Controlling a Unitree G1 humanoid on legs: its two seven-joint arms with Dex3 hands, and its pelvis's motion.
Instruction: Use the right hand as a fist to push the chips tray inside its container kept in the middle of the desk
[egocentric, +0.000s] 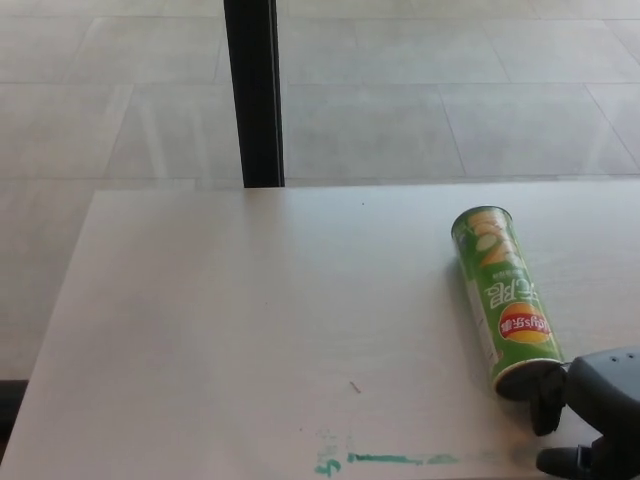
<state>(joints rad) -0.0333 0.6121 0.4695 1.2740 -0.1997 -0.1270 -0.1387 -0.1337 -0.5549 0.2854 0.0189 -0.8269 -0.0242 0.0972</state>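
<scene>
A green chips can (501, 295) lies on its side on the right part of the pale desk (250, 330), its near end pointing toward me. No tray shows sticking out of that near end. My right hand (590, 415) sits at the bottom right corner, just behind the can's near end, with one dark finger (546, 405) close to or touching the rim. It holds nothing; whether its fingers are curled into a fist cannot be made out. My left hand does not show.
A black post (255, 95) stands beyond the desk's far edge over a tiled floor. A green paint streak (390, 460) marks the desk near its front edge.
</scene>
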